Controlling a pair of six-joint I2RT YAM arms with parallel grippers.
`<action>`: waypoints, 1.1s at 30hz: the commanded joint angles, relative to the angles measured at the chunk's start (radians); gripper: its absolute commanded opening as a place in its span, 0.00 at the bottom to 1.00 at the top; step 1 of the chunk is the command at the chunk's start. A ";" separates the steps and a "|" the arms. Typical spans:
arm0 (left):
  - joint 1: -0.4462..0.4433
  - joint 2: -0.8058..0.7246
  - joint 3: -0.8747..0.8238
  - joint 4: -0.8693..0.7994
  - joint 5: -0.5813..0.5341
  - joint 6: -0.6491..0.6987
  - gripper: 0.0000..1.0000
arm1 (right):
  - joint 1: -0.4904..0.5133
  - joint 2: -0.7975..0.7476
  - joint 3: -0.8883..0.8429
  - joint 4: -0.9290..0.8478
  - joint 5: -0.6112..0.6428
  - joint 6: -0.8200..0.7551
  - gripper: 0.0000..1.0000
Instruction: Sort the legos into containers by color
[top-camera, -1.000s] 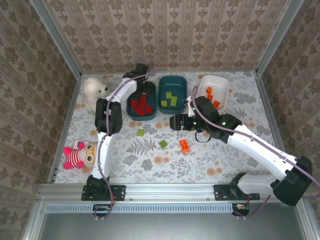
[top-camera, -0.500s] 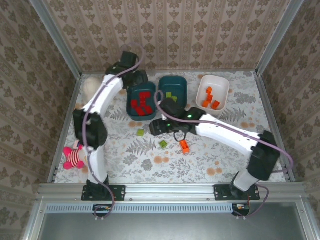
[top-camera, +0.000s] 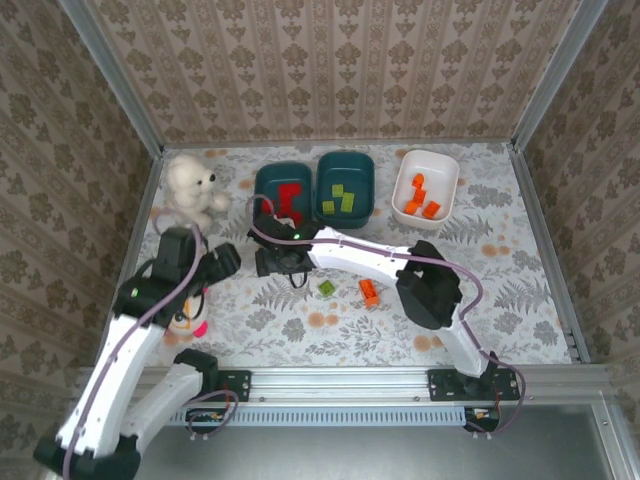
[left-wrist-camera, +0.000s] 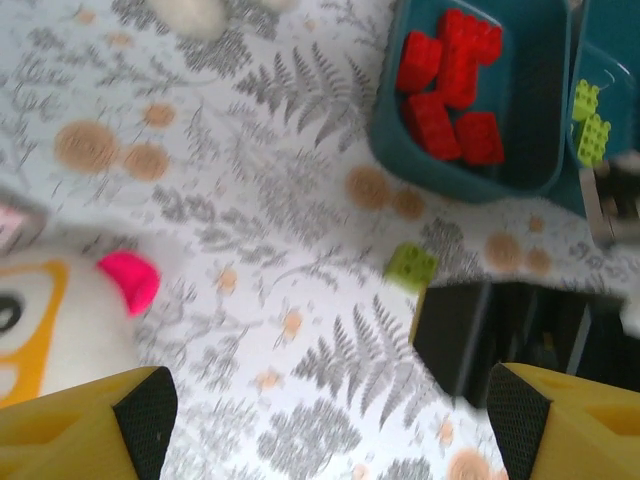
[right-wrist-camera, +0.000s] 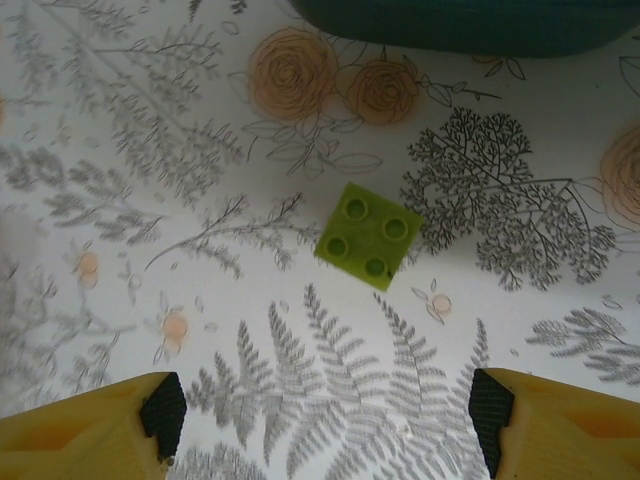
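Green lego is lying studs-up on the floral table, near the left teal tub holding red legos, beneath the right gripper, which is hanging spread wide, gripping nothing. The left gripper, likewise spread and empty, is hovering near the plush doll. A second green lego and 1 orange lego are lying loose

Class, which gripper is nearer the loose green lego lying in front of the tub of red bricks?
Right. The right gripper hovers directly above the green lego, open. The left gripper sits off to the lego's left, near the plush doll.
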 joint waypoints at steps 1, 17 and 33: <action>-0.004 -0.132 -0.029 -0.142 0.029 -0.030 0.84 | 0.000 0.081 0.091 -0.072 0.059 0.085 0.79; -0.003 -0.195 0.037 -0.272 0.069 0.022 0.83 | -0.016 0.292 0.265 -0.143 0.115 0.119 0.62; -0.003 -0.198 0.030 -0.258 0.102 0.033 0.81 | -0.035 0.298 0.301 -0.142 0.107 0.068 0.32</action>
